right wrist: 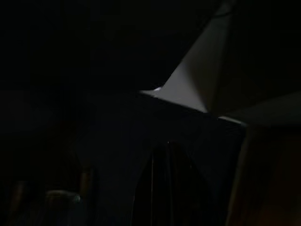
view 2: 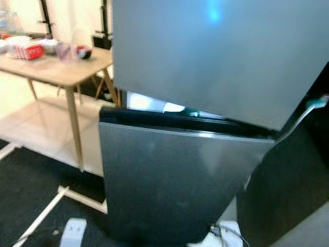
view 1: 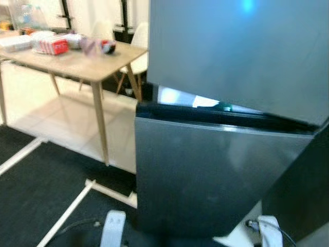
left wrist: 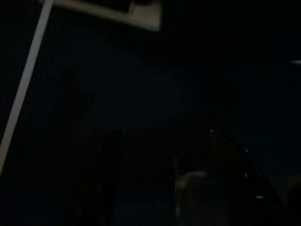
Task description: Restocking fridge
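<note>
Stood close before a grey fridge (view 1: 226,77) filling the centre and right of the head views, blurred. Upper door (view 2: 216,51) hung ajar, its lower edge slanting down toward the right of the frame. Lower door (view 1: 205,180) also swung out, its top edge tilted, a dark gap between the two doors. Through that gap, a bright strip of the lit inside (view 1: 180,98) and a small green thing (view 1: 224,107), too blurred to name. Dark side of the fridge body at the right edge of the frame, with a pale seal strip (view 2: 308,110) curving along it.

In the upper left of the frame, a wooden counter (view 1: 77,64) on slanted legs, well apart from the fridge. On it, a red and white pack (view 1: 54,46), a pale stack (view 1: 18,42) and a dark round item (view 1: 108,47), all blurred. White chair (view 1: 136,49) behind the counter. Pale floor under the counter, dark carpet (view 1: 41,185) nearer, crossed by white strips (view 1: 67,211).

At the bottom edge, two white arm parts, left (view 1: 113,229) and right (view 1: 270,231), hanging low.

Wrist views very dark. Left hand (left wrist: 164,188): fingers faintly outlined, spread well apart, nothing made out between them. Right hand (right wrist: 162,188): fingers close together, almost touching, state beyond that impossible to tell; pale wedge of floor (right wrist: 197,84) beyond.
</note>
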Available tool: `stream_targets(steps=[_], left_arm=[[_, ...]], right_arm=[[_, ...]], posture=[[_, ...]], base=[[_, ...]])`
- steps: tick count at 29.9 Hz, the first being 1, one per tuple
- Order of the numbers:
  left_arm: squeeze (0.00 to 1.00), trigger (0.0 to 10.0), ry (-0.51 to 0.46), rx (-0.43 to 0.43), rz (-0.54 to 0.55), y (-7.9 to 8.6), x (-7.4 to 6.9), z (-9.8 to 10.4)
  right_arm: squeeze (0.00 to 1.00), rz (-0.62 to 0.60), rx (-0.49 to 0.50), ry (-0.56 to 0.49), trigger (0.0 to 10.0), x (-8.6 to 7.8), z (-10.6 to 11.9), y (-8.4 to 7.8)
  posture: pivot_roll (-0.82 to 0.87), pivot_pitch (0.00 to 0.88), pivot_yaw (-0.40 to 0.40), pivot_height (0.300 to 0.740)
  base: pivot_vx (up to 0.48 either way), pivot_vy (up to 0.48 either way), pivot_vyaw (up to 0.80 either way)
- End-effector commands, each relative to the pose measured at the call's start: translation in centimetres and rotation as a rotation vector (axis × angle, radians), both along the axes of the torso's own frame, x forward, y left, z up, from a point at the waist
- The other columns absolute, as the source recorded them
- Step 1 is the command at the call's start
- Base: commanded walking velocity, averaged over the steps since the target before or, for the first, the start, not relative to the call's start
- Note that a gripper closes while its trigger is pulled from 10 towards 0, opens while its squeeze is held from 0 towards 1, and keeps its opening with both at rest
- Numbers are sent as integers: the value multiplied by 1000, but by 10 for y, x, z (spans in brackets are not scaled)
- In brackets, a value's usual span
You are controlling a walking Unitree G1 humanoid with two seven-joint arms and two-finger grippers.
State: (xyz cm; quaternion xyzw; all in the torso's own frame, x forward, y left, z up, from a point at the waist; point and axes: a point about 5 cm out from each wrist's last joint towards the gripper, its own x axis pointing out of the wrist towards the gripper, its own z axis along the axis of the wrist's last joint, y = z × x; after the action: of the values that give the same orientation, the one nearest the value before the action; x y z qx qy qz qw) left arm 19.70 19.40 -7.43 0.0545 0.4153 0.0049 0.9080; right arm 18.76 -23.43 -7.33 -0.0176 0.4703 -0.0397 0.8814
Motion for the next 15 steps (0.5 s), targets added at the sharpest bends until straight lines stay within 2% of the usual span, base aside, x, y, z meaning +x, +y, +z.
stream_targets(steps=[1, 7, 15], left_arm=[[0, 10000, 10, 7, -14, 0, -3, -1], [0, 10000, 12, 9, -22, 0, -3, -1], [0, 10000, 4, -5, -50, -1, -2, -1]], right_arm=[[0, -23, 18, -3, 10000, -2, -1, 2], [0, -31, 24, 2, 10000, -4, -2, 2], [0, -18, 21, 14, 10000, -7, -4, 2]], posture=[[17, 0, -91, 738], [17, 0, -90, 738], [17, 0, -89, 738]], base=[[0, 0, -800], [0, 0, -774], [0, 0, 0]])
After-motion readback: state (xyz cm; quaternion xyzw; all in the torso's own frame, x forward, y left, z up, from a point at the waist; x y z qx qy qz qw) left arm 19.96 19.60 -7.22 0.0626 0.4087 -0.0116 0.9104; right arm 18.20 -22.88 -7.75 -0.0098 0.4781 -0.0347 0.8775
